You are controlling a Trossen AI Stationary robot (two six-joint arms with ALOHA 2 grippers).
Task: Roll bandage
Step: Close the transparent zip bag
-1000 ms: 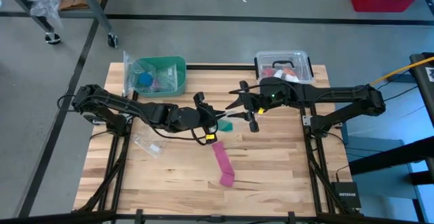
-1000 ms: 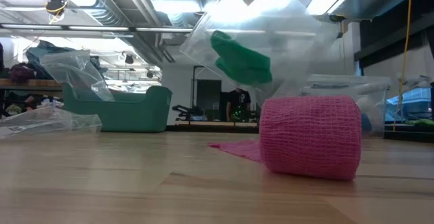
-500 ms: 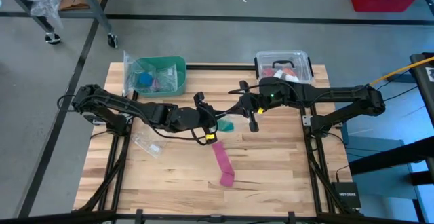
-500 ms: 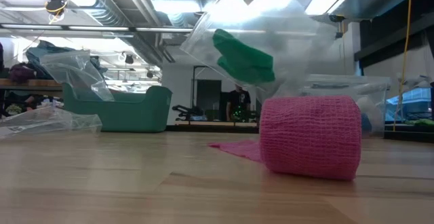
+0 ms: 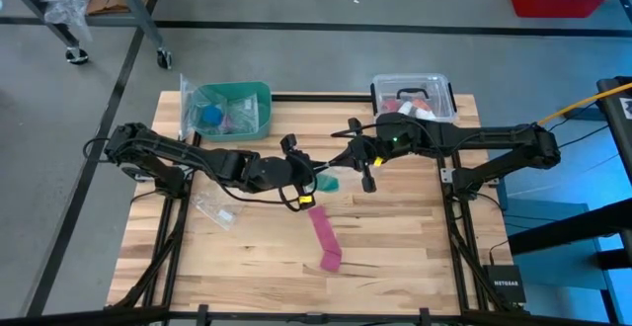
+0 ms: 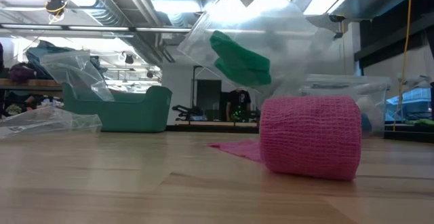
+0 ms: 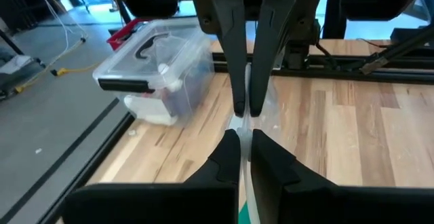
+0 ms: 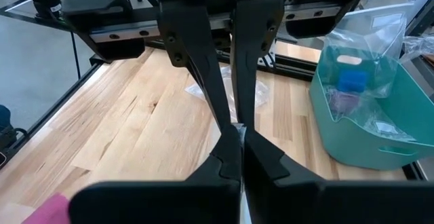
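The teal-green bandage [image 6: 239, 59] sits crumpled inside a clear plastic bag [image 6: 261, 34] that hangs above the middle of the table; it also shows in the high view [image 5: 331, 182]. My left gripper [image 5: 314, 174] and my right gripper [image 5: 348, 160] meet tip to tip at the bag, and both are shut on it. A pink strip [image 5: 322, 229] lies flat on the table, with its near end rolled up [image 6: 310, 137]. My left gripper pinches the clear bag's edge [image 7: 245, 125] between its two fingertips, coming level from the table's left. The bag is lifted clear of the table, and the bandage hangs inside it below the fingers. My right gripper pinches the same bag edge [image 8: 237, 127] between its two fingertips, coming level from the table's right, straight opposite the left fingers. The bag hangs clear of the table.
A teal bin [image 5: 232, 109] with bagged items stands at the far left. A clear lidded box [image 5: 413, 94] stands at the far right. An empty clear bag [image 5: 215, 207] lies on the wood left of centre. The pink roll lies near the front edge.
The hanging bag with the bandage has swayed slightly between the two grippers. My left gripper has stayed shut on it in the same place, and my right gripper has just closed on it.
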